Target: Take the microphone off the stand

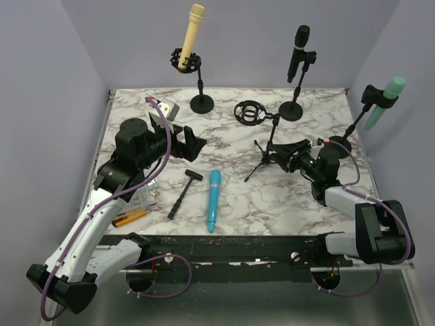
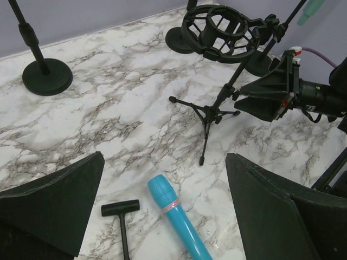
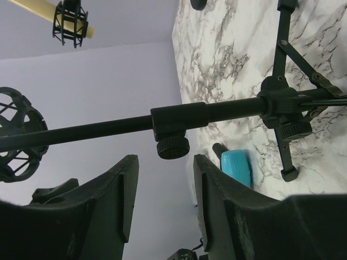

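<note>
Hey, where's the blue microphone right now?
In the top view, the blue microphone lies flat on the table near the front centre, with the black T-shaped tool just left and the tripod stand behind to its right.

Left fingers (image 2: 49, 200) spread, right fingers (image 3: 233, 216) parted

Blue microphone (image 1: 213, 200) flat on the marble table (image 1: 224, 139), head pointing away, apart from the upright tripod stand (image 1: 269, 146)

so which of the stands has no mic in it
The tripod stand in the middle: its shock mount is empty. The other three hold a cream microphone, a black microphone and a green microphone.
</note>
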